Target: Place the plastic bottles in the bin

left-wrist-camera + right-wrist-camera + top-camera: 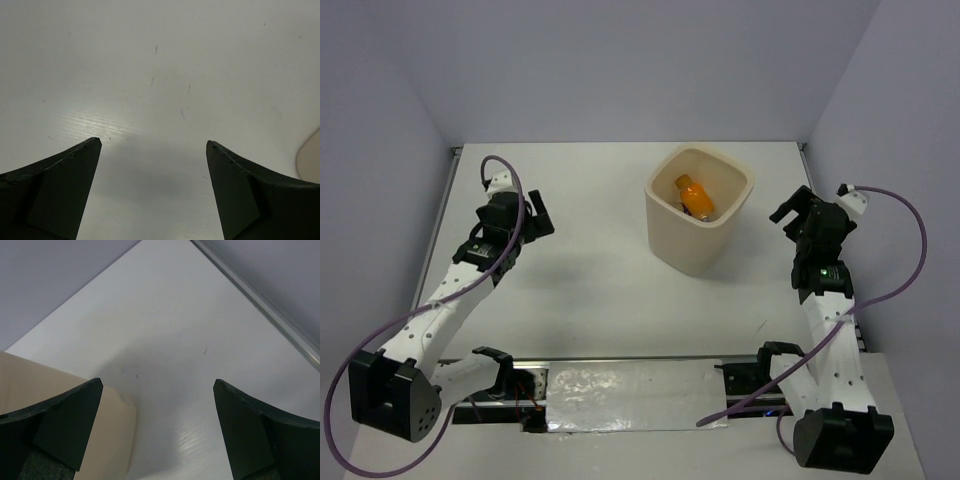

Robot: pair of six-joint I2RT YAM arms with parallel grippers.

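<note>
Left fingers (55, 195) and right fingers (55, 435) stand spread wide, holding nothing.

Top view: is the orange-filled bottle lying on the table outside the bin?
No, the orange-filled bottle lies inside the bin, below its rim.

White table (600, 240); cream bin (695, 250) standing upright, right of centre.

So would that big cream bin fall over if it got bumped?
Maybe. The bin is tall and narrower at the bottom, so a push near its rim could tip it. A low push would more likely slide it on the smooth table. The orange bottle inside likely adds little weight.
</note>
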